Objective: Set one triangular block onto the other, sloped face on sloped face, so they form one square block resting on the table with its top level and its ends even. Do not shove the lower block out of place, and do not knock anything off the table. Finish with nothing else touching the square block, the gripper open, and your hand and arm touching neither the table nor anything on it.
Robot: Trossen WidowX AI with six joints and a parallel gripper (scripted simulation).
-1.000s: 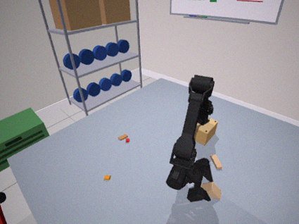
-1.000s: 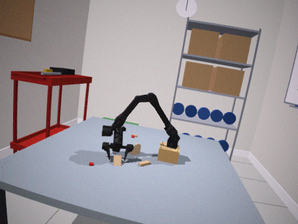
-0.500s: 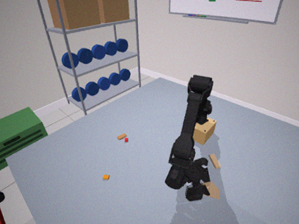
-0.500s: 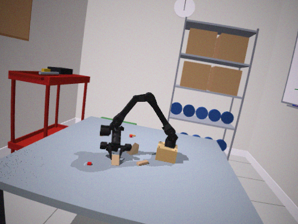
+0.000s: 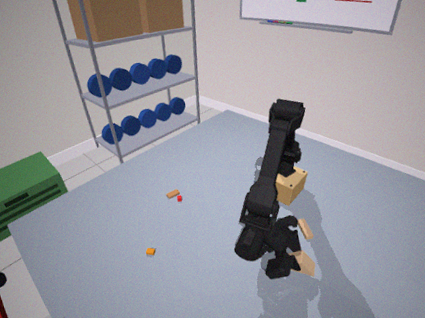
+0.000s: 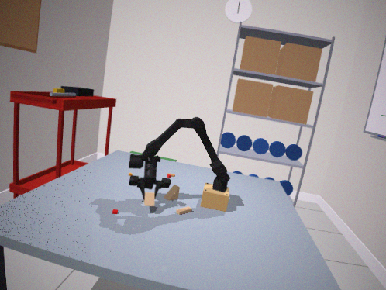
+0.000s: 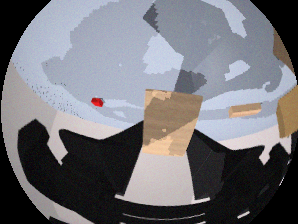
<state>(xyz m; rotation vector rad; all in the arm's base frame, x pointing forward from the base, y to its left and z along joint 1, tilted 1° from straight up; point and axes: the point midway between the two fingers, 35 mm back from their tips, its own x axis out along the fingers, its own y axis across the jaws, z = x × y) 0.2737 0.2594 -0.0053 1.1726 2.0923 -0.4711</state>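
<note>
Presently, one triangular block (image 5: pixel 305 264) (image 6: pixel 149 199) (image 7: pixel 172 122) between the fingertips of the end effector (image 5: pixel 289 263) (image 6: pixel 149 199) (image 7: pixel 165 125), pinched on both sides.

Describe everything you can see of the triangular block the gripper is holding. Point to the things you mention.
The triangular block (image 5: pixel 305 264) (image 6: pixel 149 199) (image 7: pixel 172 122) is pale tan and looks like wood, with faint grain and a patchy shadow across it in the wrist view. It shows flat faces and straight edges, with no visible damage. The gripper (image 5: pixel 298 253) (image 6: pixel 149 197) (image 7: pixel 165 125) is shut on it, a finger at each side. It appears to hang just above the table (image 5: pixel 180 287) (image 6: pixel 232 248) (image 7: pixel 50 35). Its triangular profile is hard to make out.
</note>
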